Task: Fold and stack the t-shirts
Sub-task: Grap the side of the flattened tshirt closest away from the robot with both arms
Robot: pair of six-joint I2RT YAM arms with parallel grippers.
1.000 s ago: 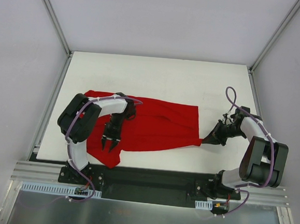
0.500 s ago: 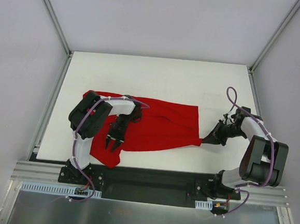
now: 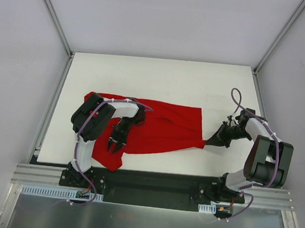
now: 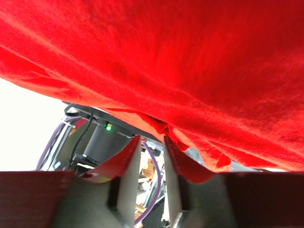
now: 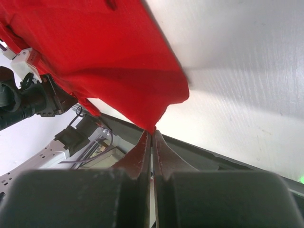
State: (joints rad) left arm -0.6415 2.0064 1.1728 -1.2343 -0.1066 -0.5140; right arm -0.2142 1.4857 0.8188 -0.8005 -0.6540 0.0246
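Note:
The red t-shirt [image 3: 162, 125] lies spread and creased on the white table [image 3: 160, 77], left of middle, with a corner hanging toward the near edge. My left gripper [image 3: 114, 147] is open just above the shirt's near-left part, pointing at the near edge. In the left wrist view the cloth [image 4: 190, 61] fills the top and the gripper [image 4: 151, 145] has nothing between its fingers. My right gripper [image 3: 209, 143] is shut on the shirt's near-right corner. In the right wrist view the gripper [image 5: 153, 134] pinches that corner of the shirt [image 5: 104, 52].
A black strip and a metal rail [image 3: 152, 190] run along the near edge by the arm bases. Metal posts [image 3: 54, 16] stand at the table's far corners. Bare white table [image 5: 247, 95] lies right of the shirt.
My left arm has swung a little to the right and its gripper has shifted slightly right over the shirt. The right gripper and the shirt's corner have stayed put.

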